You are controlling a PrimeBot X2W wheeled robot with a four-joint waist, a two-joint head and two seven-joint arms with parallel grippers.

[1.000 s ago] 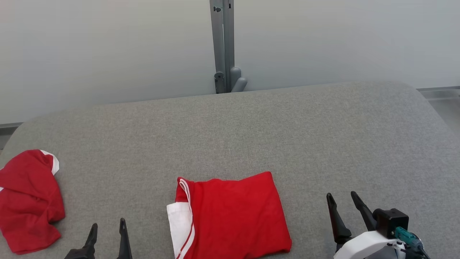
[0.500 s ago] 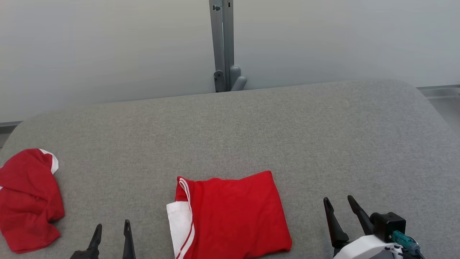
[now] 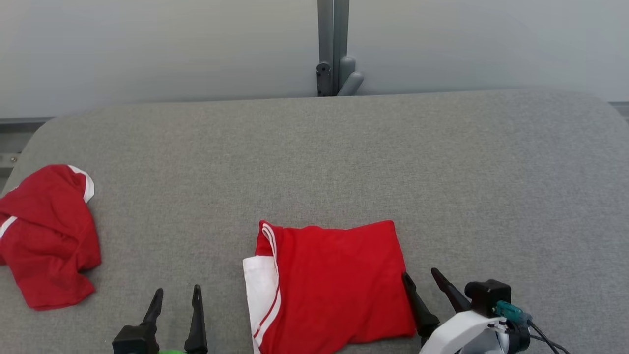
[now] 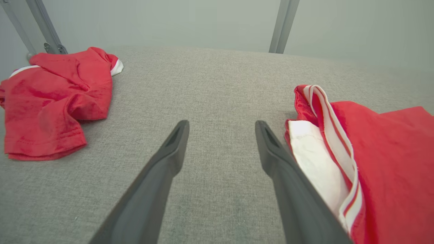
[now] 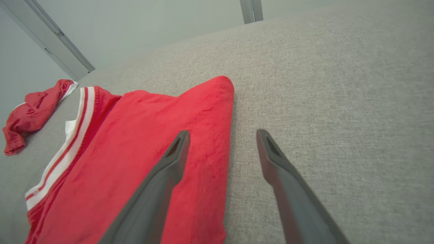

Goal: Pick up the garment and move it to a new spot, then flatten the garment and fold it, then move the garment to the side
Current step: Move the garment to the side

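The folded garment (image 3: 334, 280) lies flat between the grippers. Its white-striped edge is just beside the left gripper (image 3: 177, 289), whose fingers are spread and empty. The right gripper (image 3: 420, 273), also spread and empty, straddles the opposite edge. A crumpled garment (image 3: 49, 236) lies well outside the left gripper on the pad (image 3: 442, 172).

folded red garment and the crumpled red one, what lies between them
In the head view, the grey cloth surface lies there, with the open left gripper over its near part.
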